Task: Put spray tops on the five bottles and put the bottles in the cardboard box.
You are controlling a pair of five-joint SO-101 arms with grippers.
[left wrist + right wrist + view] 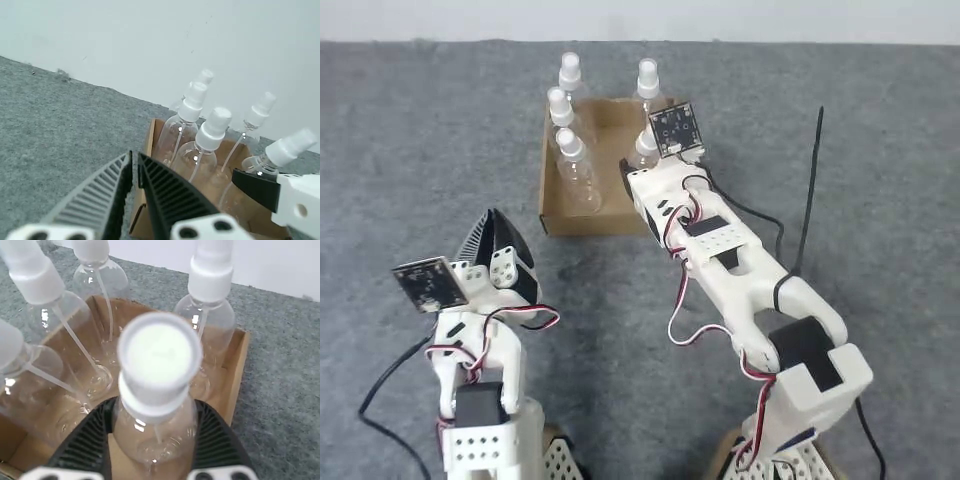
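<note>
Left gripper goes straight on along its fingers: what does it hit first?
Most likely the back wall or the far table, nothing near; the left gripper, fingers shut, points past the left side of the cardboard box. The bottles stand just behind that side. Depth is unclear.

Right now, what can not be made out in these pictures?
1. Base of the bottle in the right gripper: right wrist view, cut off by the picture's edge; standing or lifted is unclear.
2. Same bottle's body: high view, covered by the right arm.
3. The cardboard box, near corner: left wrist view, behind the left gripper.
</note>
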